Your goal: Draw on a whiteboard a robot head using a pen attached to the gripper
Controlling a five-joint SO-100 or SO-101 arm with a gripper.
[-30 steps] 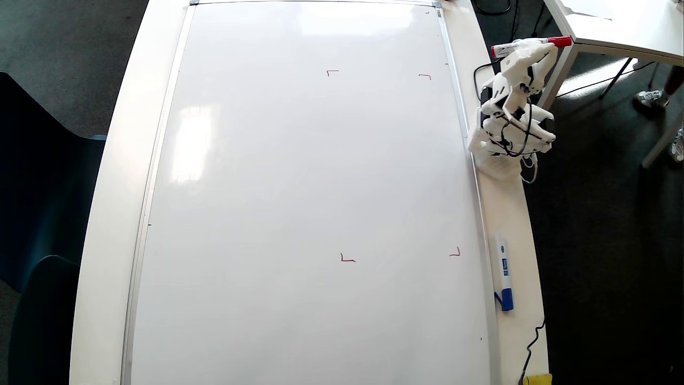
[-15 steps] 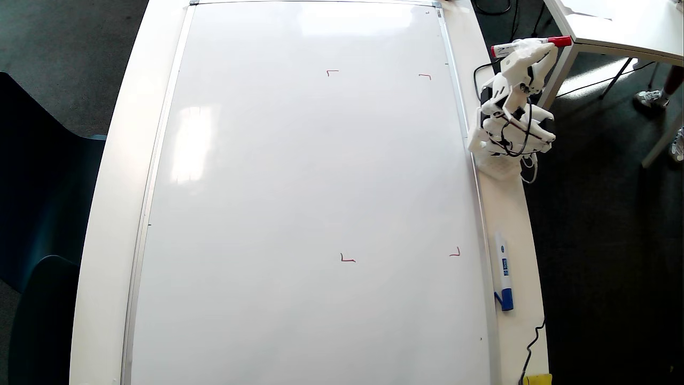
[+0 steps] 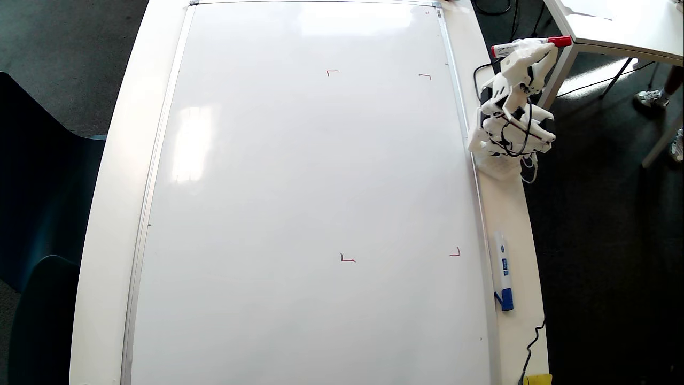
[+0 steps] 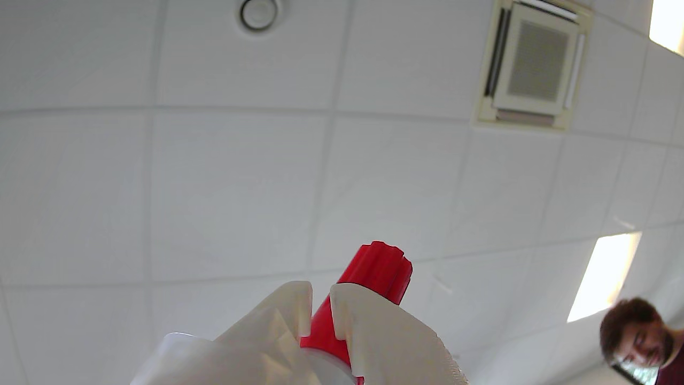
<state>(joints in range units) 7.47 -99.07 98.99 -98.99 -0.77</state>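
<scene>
The whiteboard (image 3: 299,203) fills the overhead view, blank except for four small red corner marks (image 3: 332,71). No robot head drawing shows on it. The white arm stands folded off the board's right edge. My gripper (image 3: 531,47) is shut on the pen (image 3: 521,47), a white barrel with a red end (image 3: 559,40), held crosswise, off the board past its top right. In the wrist view the gripper (image 4: 320,294) points up at the ceiling, its white fingers (image 4: 374,326) clamped around the pen's red end (image 4: 379,267).
A white marker with a blue cap (image 3: 503,270) lies on the table strip right of the board. A smaller white table (image 3: 614,27) stands at top right. A dark chair (image 3: 37,214) is at left. A person's face (image 4: 638,342) shows in the wrist view.
</scene>
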